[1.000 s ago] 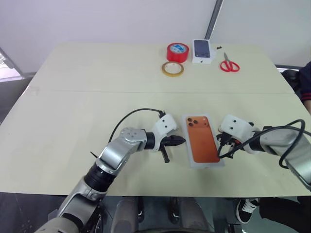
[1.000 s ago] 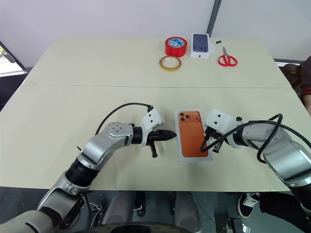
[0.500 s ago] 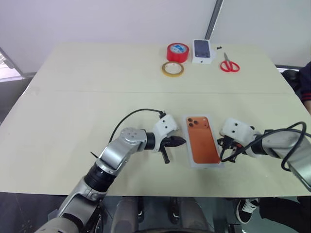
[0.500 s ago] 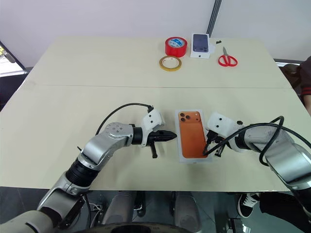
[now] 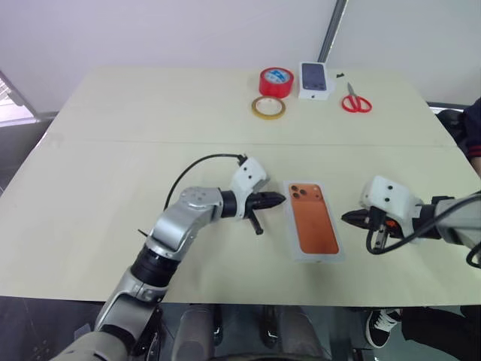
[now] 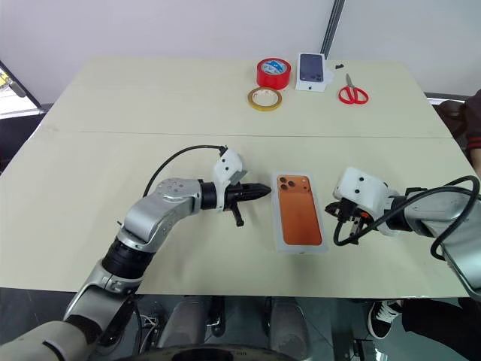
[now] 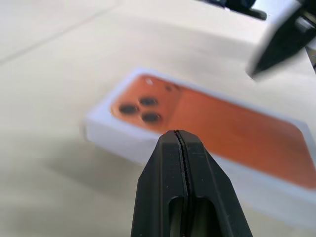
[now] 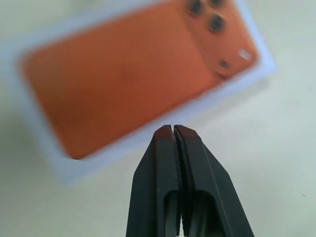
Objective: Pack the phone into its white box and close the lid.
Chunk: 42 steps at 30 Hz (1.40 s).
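Left eye view: your phone's white box point(image 5: 294, 241) sits between pinched-shut, empty left gripper point(image 5: 279, 200) and right gripper point(image 5: 348, 218); lid still missing.

Matt orange-copper phone point(image 5: 315, 226) with glossy dark lenses, pictured on a smooth white box point(image 5: 332, 255) – card, by its look; pale matt table point(image 5: 113, 188); gripper fingers point(image 7: 185, 187) of smooth black plastic – glossy red tape roll point(image 5: 276, 80), upper centre

bare table all round the white box point(image 5: 316, 258), left gripper point(image 5: 279, 200) & right gripper point(image 5: 348, 218) flanking, tape rolls point(image 5: 275, 80) far back
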Each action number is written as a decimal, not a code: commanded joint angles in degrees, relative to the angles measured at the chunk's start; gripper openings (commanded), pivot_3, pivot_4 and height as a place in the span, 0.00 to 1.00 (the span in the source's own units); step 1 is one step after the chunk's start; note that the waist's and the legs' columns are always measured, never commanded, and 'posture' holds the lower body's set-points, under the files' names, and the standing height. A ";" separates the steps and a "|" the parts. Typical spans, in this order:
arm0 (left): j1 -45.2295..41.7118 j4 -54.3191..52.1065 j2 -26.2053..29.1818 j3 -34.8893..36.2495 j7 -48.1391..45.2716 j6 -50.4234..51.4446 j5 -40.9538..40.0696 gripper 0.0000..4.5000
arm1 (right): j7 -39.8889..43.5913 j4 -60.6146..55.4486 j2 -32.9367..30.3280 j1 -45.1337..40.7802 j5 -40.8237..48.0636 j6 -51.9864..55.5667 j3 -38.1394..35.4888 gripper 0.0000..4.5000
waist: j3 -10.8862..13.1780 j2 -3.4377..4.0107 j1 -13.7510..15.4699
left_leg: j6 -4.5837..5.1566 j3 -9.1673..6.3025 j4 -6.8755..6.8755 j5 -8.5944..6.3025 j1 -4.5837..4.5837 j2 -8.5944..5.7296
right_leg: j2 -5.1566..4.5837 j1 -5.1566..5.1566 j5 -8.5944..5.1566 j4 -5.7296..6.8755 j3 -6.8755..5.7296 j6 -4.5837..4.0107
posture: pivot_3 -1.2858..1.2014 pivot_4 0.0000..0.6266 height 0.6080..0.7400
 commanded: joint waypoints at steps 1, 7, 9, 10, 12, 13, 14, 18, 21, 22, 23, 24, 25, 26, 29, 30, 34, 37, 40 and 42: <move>-2.34 3.71 -1.06 -2.93 0.58 -2.79 2.76 0.00 | -0.98 -4.50 0.84 2.45 1.05 0.85 -0.39 0.02 | 0.00 -0.01 -0.10 | 0.00 -0.01 0.00 0.00 0.02 -0.01 | 0.00 0.02 -0.01 -0.01 -0.01 0.00 | 0.52 0.24 1.00; -4.92 10.80 -1.74 -7.09 0.60 -1.15 6.55 0.00 | -4.56 -6.82 2.02 6.54 -0.07 3.15 2.70 0.02 | -0.01 -0.02 -0.15 | 0.01 -0.03 -0.01 -0.01 0.05 -0.01 | 0.01 0.03 -0.01 0.00 -0.01 -0.01 | 0.52 0.24 1.00; -4.94 11.10 -1.25 -8.09 -0.24 0.34 6.80 0.00 | -5.80 -6.75 1.81 7.52 -1.30 3.31 3.65 0.02 | -0.05 -0.07 -0.10 | 0.01 -0.03 0.00 -0.01 0.07 0.00 | -0.01 0.05 -0.01 0.00 -0.01 -0.01 | 0.52 0.24 1.00; -4.79 11.02 -1.00 -8.27 -0.43 0.69 6.88 0.00 | -6.56 -6.40 2.06 7.21 -1.55 3.55 3.69 0.02 | -0.08 -0.10 -0.11 | 0.01 -0.03 0.00 -0.01 0.09 0.01 | -0.01 0.08 -0.01 -0.01 -0.01 -0.01 | 0.52 0.24 1.00; -4.45 10.71 -0.80 -7.79 -0.23 0.42 7.01 0.00 | -7.39 -5.80 2.39 6.32 -1.48 3.74 3.11 0.02 | -0.11 -0.15 -0.13 | 0.01 -0.05 0.00 -0.01 0.10 0.02 | -0.02 0.09 -0.01 -0.03 -0.01 -0.01 | 0.52 0.24 1.00; -4.29 10.42 -0.99 -6.65 0.37 0.39 6.71 0.00 | -7.40 -5.45 2.54 5.94 -1.34 3.08 2.29 0.02 | -0.11 -0.15 -0.15 | 0.01 -0.05 0.00 -0.01 0.11 0.02 | -0.02 0.10 -0.01 -0.03 -0.01 -0.01 | 0.52 0.24 1.00; -4.10 9.95 -1.09 -5.41 0.95 0.33 6.31 0.00 | -7.46 -5.10 2.79 5.47 -1.11 2.50 1.46 0.02 | -0.11 -0.15 -0.15 | 0.01 -0.06 0.00 -0.01 0.11 0.02 | -0.02 0.10 -0.01 -0.02 -0.01 -0.01 | 0.52 0.24 1.00; -1.50 3.83 1.28 1.63 2.39 -1.55 3.84 0.00 | -9.16 -0.76 5.76 0.17 0.62 1.78 -2.19 0.02 | -0.09 -0.15 -0.66 | 0.01 -0.04 -0.01 -0.01 0.10 0.04 | 0.00 0.06 -0.01 -0.01 0.00 -0.02 | 0.52 0.24 1.00; 1.73 -2.65 5.02 7.88 4.03 -1.17 2.27 0.00 | -9.52 5.94 7.00 -3.49 -0.60 -1.07 -2.97 0.02 | -0.09 -0.14 -0.53 | 0.01 -0.03 -0.04 -0.01 0.11 0.05 | 0.08 0.01 0.00 0.06 -0.01 -0.02 | 0.52 0.24 1.00; 2.83 -4.69 6.29 9.90 4.66 -0.57 1.70 0.00 | -9.68 8.62 7.46 -4.57 -1.19 -2.70 -3.19 0.02 | -0.09 -0.14 -0.39 | 0.01 -0.04 -0.05 -0.01 0.11 0.06 | 0.10 0.00 0.00 0.07 -0.02 -0.02 | 0.52 0.24 1.00; 4.55 -6.85 8.34 12.13 5.00 -0.28 1.50 0.00 | -9.78 11.43 8.14 -5.81 -1.52 -4.40 -3.29 0.02 | -0.09 -0.14 -0.32 | 0.01 -0.04 -0.06 -0.01 0.11 0.06 | 0.09 -0.01 0.00 0.08 -0.01 -0.02 | 0.52 0.24 1.00; 6.19 -8.60 10.28 13.79 5.30 -0.21 1.55 0.00 | -10.07 14.21 8.74 -7.01 -1.94 -5.72 -3.27 0.02 | -0.10 -0.12 -0.27 | 0.01 -0.03 -0.07 -0.01 0.10 0.06 | 0.09 -0.02 0.00 0.08 -0.01 -0.02 | 0.52 0.24 1.00; 8.04 -10.29 12.26 15.39 5.84 -0.23 1.89 0.00 | -10.55 17.82 9.38 -8.51 -2.68 -7.21 -3.10 0.02 | -0.10 -0.13 -0.29 | 0.01 -0.02 -0.07 -0.01 0.10 0.06 | 0.07 -0.01 -0.01 0.08 -0.01 -0.01 | 0.52 0.24 1.00; 10.79 -12.23 14.36 18.21 6.33 -0.39 1.81 0.00 | -10.84 21.62 10.21 -10.03 -3.33 -8.93 -2.90 0.02 | -0.10 -0.12 -0.32 | 0.01 -0.01 -0.06 -0.01 0.10 0.06 | 0.06 0.00 -0.01 0.07 -0.01 -0.01 | 0.52 0.24 1.00; 14.53 -15.34 16.64 22.37 8.12 0.57 0.67 0.00 | -9.72 29.44 11.23 -13.13 -4.27 -13.40 -2.53 0.02 | -0.09 -0.10 -0.01 | 0.01 0.05 -0.06 -0.01 0.10 0.05 | 0.00 0.00 0.00 0.06 0.02 -0.01 | 0.52 0.24 1.00; 16.57 -16.59 17.48 24.80 8.33 0.88 -0.04 0.00 | -9.28 31.15 11.94 -13.98 -3.85 -14.46 -2.80 0.02 | -0.09 -0.10 0.02 | 0.00 0.03 -0.05 0.00 0.09 0.04 | -0.03 0.01 -0.01 0.07 0.00 -0.01 | 0.52 0.24 1.00; 25.98 -21.23 20.91 32.12 8.60 0.37 -1.20 0.00 | -6.77 36.80 13.97 -16.81 -1.73 -16.15 -3.84 0.02 | -0.09 -0.10 -0.40 | 0.02 0.10 -0.05 -0.03 0.09 0.06 | -0.05 0.01 0.00 0.03 0.02 0.01 | 0.52 0.24 1.00; 32.04 -23.68 20.96 36.18 9.71 0.12 -2.17 0.00 | -4.57 40.80 14.98 -18.52 -0.63 -16.30 -3.29 0.02 | -0.09 -0.09 -0.42 | 0.01 0.11 -0.05 -0.02 0.12 0.10 | -0.04 0.00 0.00 0.08 0.02 -0.01 | 0.52 0.24 1.00; 33.99 -24.76 20.08 37.09 11.49 -0.36 -2.74 0.00 | -2.20 42.64 15.18 -18.82 -0.81 -17.87 -2.52 0.02 | -0.09 -0.09 -0.10 | 0.00 0.09 -0.05 -0.03 0.12 0.11 | -0.06 0.00 -0.01 0.07 0.01 -0.02 | 0.52 0.24 1.00; 34.67 -24.83 19.08 38.15 12.79 -0.83 -3.17 0.00 | -1.23 43.83 15.69 -19.39 -0.99 -18.29 -2.17 0.02 | -0.09 -0.09 -0.13 | -0.01 0.10 -0.05 -0.03 0.11 0.08 | -0.09 0.01 -0.01 0.04 0.00 -0.02 | 0.52 0.24 1.00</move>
